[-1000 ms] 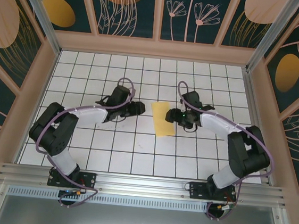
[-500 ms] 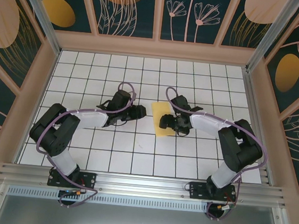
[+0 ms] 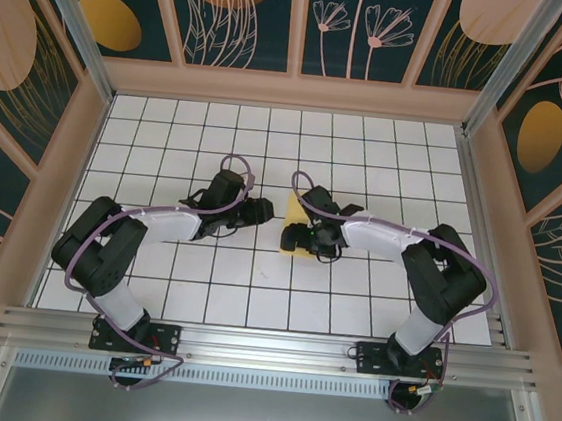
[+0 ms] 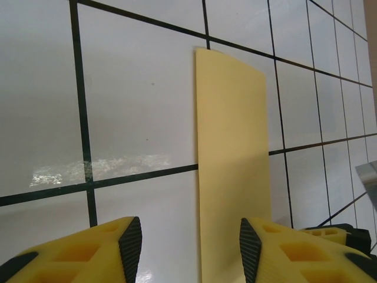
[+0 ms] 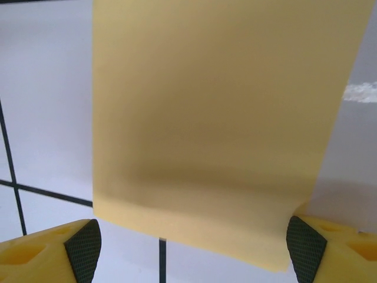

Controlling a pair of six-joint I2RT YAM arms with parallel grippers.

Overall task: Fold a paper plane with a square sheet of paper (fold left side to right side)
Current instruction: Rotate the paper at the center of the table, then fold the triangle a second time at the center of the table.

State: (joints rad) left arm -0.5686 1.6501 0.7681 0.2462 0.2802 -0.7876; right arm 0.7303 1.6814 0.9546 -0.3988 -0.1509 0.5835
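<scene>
The yellow square sheet of paper (image 3: 297, 208) lies flat mid-table as a narrow rectangle, about one tile wide and two long. No plane shape shows. My right gripper (image 3: 290, 239) hangs low over the sheet's near half, open wide. In the right wrist view the sheet (image 5: 218, 118) has its slightly curled near edge between the two fingertips (image 5: 82, 244), and the right gripper (image 5: 194, 247) grips nothing. My left gripper (image 3: 269, 211) sits just left of the sheet, open. In the left wrist view the sheet (image 4: 235, 165) runs under the right finger of the left gripper (image 4: 190, 247).
The white grid-tile table (image 3: 252, 298) is boxed in by wooden walls (image 3: 293, 91) on three sides. An aluminium rail (image 3: 267, 345) runs along the near edge by the arm bases.
My right gripper has slid left from the sheet's right side to over the sheet and opened wider. The left gripper has barely moved.
</scene>
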